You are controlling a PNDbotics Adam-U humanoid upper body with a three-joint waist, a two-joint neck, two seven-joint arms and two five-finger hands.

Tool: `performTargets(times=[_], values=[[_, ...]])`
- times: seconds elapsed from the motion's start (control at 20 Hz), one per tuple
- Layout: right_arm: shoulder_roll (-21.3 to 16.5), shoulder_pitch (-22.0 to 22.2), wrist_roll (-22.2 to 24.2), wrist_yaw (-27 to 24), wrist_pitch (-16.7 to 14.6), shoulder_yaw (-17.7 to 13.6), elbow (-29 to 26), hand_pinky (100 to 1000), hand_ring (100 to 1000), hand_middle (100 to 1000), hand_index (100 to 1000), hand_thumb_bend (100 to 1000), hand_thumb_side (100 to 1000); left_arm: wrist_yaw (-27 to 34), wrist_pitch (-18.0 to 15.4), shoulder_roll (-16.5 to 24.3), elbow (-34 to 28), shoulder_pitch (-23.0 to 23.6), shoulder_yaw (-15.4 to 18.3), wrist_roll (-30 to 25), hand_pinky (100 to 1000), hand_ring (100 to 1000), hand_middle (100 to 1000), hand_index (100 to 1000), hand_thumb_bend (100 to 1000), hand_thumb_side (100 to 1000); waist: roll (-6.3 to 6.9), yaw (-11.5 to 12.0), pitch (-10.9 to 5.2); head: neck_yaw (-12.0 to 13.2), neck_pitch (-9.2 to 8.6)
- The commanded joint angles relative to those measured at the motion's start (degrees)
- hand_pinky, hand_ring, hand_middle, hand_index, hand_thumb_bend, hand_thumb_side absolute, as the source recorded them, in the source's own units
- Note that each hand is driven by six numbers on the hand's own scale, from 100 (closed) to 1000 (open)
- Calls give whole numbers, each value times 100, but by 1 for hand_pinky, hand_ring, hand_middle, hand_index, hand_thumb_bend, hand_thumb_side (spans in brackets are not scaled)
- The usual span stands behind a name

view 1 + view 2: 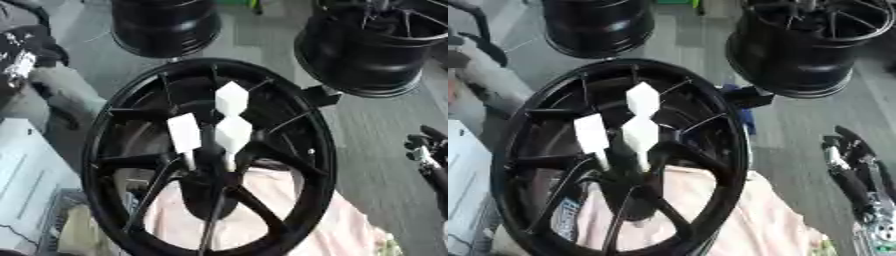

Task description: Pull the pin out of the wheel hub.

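Pink cloth [289,220] lies beneath the hub [96,150], three white-tagged pins [185,132] seated at its centre, right hand [846,160] well apart, fingers relaxed, holding nothing (left hand partly in view); an off-axis pull could jam a pin.

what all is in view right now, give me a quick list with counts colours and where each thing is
wheel hub: one, black, spoked, centre foreground, over a pale pink cloth
pins: three, white block heads, standing in the hub's centre
other wheels: two, black, at the top, one left of centre and one at the right
pink cloth: one, pale pink, under the hub at the bottom
white panel: one, at the left edge
right hand: one, black, right edge, clear of the hub; fingers unclear
left hand: partly in view, upper left edge
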Motion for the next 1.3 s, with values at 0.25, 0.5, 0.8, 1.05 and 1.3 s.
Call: performTargets(times=[0.25,0.5,0.8,1.05,1.3], values=[[-156,-26,62,11,-6,53,-94,808,799,733,893,100,497,21,-1704,1580,107,-1114,-1274,-1314,783,737,750,850,230,437,80,-82,-117,79,28],[-194,-12,94,16,-4,85,-79,808,799,733,893,100,496,-225,-2528,1927,260,-1989,-2387,-2450,784,754,759,853,301,350,120,-166,-146,120,28],[-235,0,120,18,-4,111,-67,808,799,733,893,100,497,-1199,-3560,1771,656,-2673,-3556,-3105,789,759,755,846,347,214,178,-218,-158,125,28],[-249,2,125,19,-3,114,-64,808,799,733,893,100,497,-1903,-4264,1515,1268,-2843,-4132,-3118,800,768,756,841,347,112,212,-251,-154,111,28],[-247,0,129,23,-6,113,-67,808,799,733,893,100,497,-2004,-4533,1380,1479,-2904,-4270,-3118,812,781,766,844,370,100,229,-278,-160,97,28]])
